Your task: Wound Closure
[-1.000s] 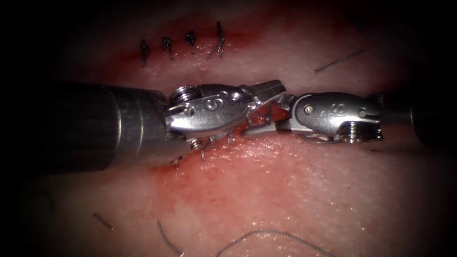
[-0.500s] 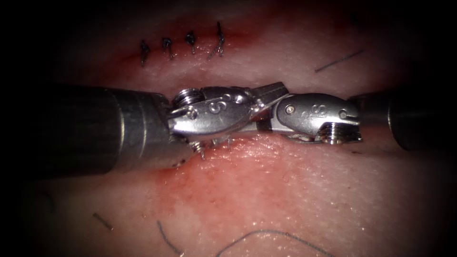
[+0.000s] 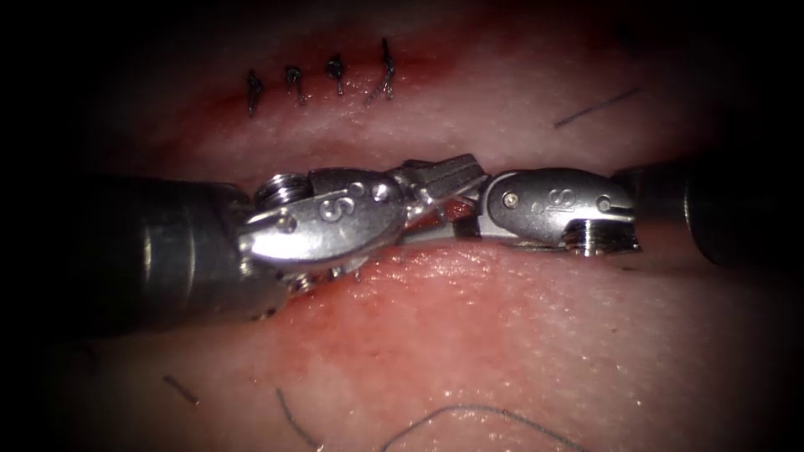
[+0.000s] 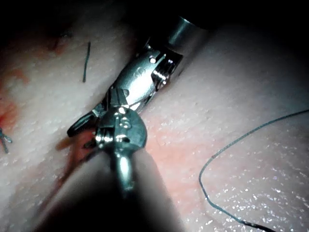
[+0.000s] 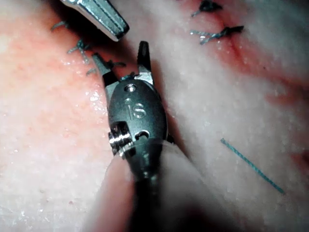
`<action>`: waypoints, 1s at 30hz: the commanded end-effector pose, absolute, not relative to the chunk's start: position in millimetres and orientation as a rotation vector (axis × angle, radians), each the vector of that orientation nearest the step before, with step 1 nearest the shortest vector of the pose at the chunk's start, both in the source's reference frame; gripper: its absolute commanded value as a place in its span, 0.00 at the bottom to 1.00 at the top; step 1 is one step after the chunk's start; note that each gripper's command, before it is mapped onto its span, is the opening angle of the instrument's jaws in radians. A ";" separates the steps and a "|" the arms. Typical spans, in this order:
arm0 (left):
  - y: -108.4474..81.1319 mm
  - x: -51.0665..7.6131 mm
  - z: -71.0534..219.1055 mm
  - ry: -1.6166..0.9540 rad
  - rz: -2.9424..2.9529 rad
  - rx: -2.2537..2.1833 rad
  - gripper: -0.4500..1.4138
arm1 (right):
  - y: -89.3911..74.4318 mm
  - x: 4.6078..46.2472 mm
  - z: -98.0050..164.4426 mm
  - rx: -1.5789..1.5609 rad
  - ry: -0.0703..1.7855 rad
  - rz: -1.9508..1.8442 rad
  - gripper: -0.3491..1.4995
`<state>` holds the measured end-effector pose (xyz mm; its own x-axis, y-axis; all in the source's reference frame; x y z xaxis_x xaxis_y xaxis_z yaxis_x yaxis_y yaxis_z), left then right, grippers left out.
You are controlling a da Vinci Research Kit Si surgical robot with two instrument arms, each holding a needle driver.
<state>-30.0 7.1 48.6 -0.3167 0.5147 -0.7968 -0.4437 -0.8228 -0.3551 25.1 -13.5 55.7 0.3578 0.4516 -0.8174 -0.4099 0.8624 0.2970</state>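
Observation:
My left tool (image 3: pixel 462 199) reaches in from the left over the middle cut (image 3: pixel 435 251) in the tissue (image 3: pixel 519 343), its jaws closed. My right tool (image 3: pixel 466 224) comes in from the right and meets it tip to tip. The right wrist view shows the right tool (image 5: pixel 121 57) with its jaws open around a short dark thread end of a stitch (image 5: pixel 115 63), not closed on it. The jaws of the left tool (image 5: pixel 99 14) hang just beyond. The left tool's stitches (image 3: pixel 356 272) show beneath its wrist. I see no needle.
Several tied stitches (image 3: pixel 335 79) close a second cut at the back. A long loose thread (image 3: pixel 469 412) curves along the front edge, with cut ends of thread (image 3: pixel 596 107) (image 3: pixel 180 389) lying about. Red fluid (image 3: pixel 360 326) stains the tissue below the left tool.
The right tool moved slightly left, its jaws already meeting the left tool's. The left tool then drew back to the left and sank slightly, its jaws still closed.

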 end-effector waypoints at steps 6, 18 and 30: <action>3.3 -23.3 47.1 -0.035 2.201 -1.294 0.00 | -10.3 19.5 52.1 0.074 1.107 0.589 0.99; 3.6 -8.5 51.7 0.106 2.265 -1.120 0.00 | -7.5 15.0 47.5 0.055 1.114 0.565 0.99; 2.0 -8.9 61.9 0.024 2.225 -1.102 0.05 | -8.9 16.9 49.9 0.035 1.079 0.548 0.99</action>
<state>-9.0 1.8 62.8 -0.4228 0.5787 -0.6974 -0.5476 -0.7763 -0.3122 16.3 -8.6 49.6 0.3574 0.4374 -0.8252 -0.4106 0.8672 0.2818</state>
